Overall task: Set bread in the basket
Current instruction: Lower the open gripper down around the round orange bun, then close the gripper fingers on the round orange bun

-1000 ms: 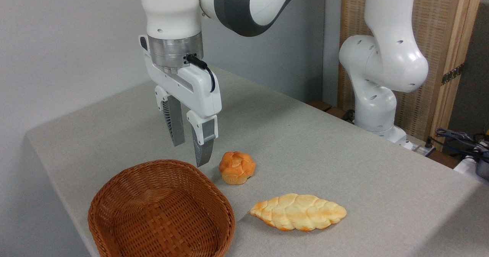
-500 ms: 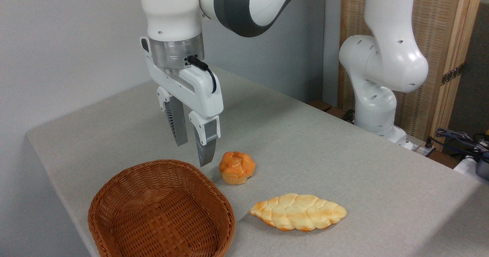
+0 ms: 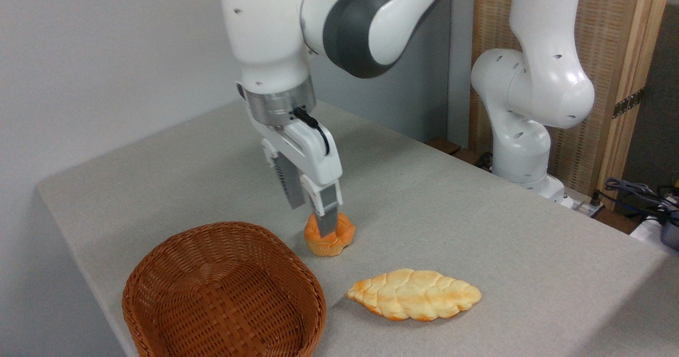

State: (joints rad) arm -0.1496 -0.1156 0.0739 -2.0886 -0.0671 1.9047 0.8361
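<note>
Woven wicker basket [image 3: 223, 293], matt cloth-like table [image 3: 477, 229], glossy plastic arm [image 3: 536, 81].

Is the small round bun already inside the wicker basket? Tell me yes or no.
No, the bun sits on the table right of the basket, with the gripper lowered over it.

A grey, cloth-like tabletop [image 3: 477, 229] is carrying three things. A brown woven wicker basket [image 3: 223, 293] is sitting near its front left edge, and a small orange-golden knotted bun [image 3: 339, 243] is lying just beside the basket's far right rim, apart from it. A long flat braided loaf [image 3: 415, 294] is resting near the bun toward the front, to the right of the basket.
</note>
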